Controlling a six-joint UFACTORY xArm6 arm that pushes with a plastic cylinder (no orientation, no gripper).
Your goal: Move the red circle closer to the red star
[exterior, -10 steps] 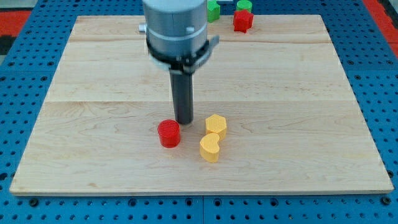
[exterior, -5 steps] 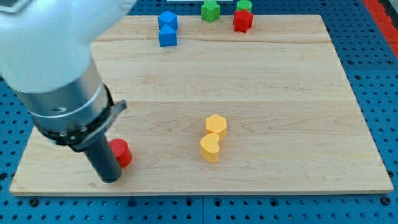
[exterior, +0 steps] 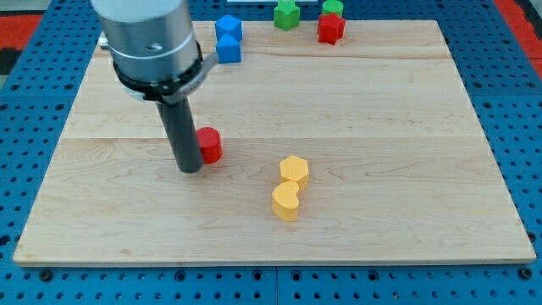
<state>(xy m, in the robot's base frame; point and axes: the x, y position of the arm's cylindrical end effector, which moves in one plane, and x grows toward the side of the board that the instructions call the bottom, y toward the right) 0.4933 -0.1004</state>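
Tool's tip (exterior: 188,167), bare and holding nothing, touching red circle (exterior: 208,145): push steadily from lower-left, diagonally across table (exterior: 406,152) toward red star (exterior: 330,29).

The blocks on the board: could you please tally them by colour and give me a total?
Red: 2, the red circle beside my tip and the red star.
Blue: 2.
Green: 2.
Yellow: 2.
Total: 8 blocks.
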